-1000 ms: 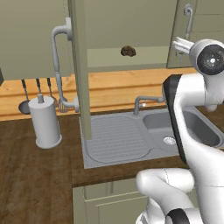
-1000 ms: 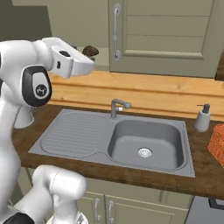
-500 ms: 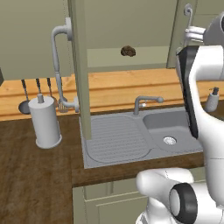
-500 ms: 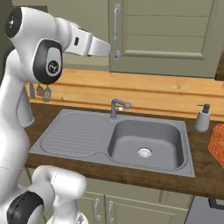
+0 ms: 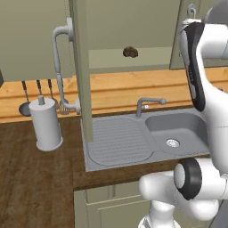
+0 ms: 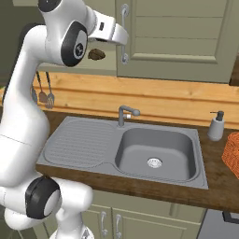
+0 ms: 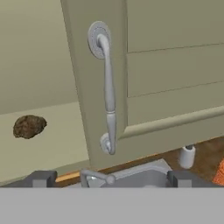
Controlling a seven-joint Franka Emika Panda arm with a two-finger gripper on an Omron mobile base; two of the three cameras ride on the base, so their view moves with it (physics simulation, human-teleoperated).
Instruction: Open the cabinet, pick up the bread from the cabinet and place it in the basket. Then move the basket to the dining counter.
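A: Where's the bread (image 5: 130,52) sitting?

B: On the bare shelf inside the cabinet (image 7: 170,65), well back from the edge. The left door (image 5: 80,67) stands swung out edge-on in the left base view, which is why the shelf is exposed and the dark lump can be seen at all

A: And the hand (image 6: 122,37)?

B: Raised to cabinet height, just in front of the grey bar handle (image 7: 108,87) of the shut right-hand door. Its two tips sit wide apart at the bottom of the hand view, with nothing between them: open and empty

A: Why is it up by that handle if the bread is to one side?

B: My guess is it's there to grasp the handle and open that door; in the hand view the bread lies off to the left of the handle, so a reach would have to shift that way. The open fingers suit a bar handle approached from the front

A: The basket (image 6: 232,151)?

B: Only an orange woven corner shows, at the right edge on the dark wood counter (image 6: 219,196), beyond the sink (image 6: 156,151) and the soap dispenser (image 6: 215,126). That's well apart from the shelf, so the bread will need carrying across and down

A: Progress?

B: Cabinet only half opened, I'd say; bread not yet picked
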